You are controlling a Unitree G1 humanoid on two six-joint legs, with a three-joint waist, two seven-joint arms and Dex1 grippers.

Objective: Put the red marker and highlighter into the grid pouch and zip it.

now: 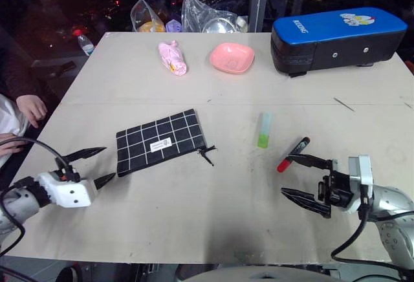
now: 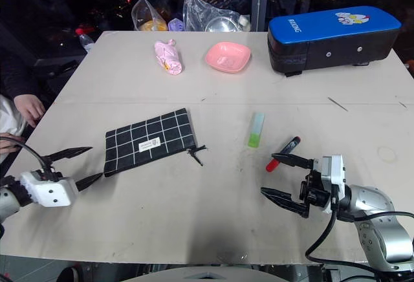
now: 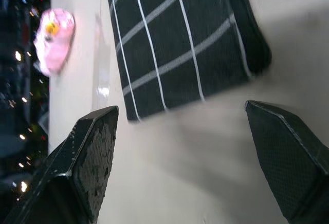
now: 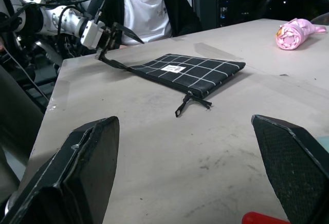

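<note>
A: Grid pouch lying flat near the middle of the table, a little toward nine o'clock, white label up, zipper pull trailing off the corner at about four o'clock.

B: And the pens?

A: Highlighter at three o'clock of the pouch, well apart from it, flat on the table. Red marker just beyond, at roughly four o'clock of the highlighter, lying slantwise, black end farther away. Neither inside the pouch.

B: Left gripper?

A: Left gripper at the pouch's nine o'clock edge, fingers spread wide, grasping nothing. One fingertip just beside the pouch's near corner; touching or not, hard to tell. Seen from the left wrist, the pouch's end sitting between and beyond the two black fingers.

B: Right gripper?

A: Right gripper at about six o'clock of the marker, released, jaws wide, empty. Upper fingertip very near the marker's red end; contact unclear.

B: Anything else on the table?

A: Blue-and-black case at one o'clock, pink bowl at twelve, pink bundle beside it. A person's hand at the nine o'clock edge.
</note>
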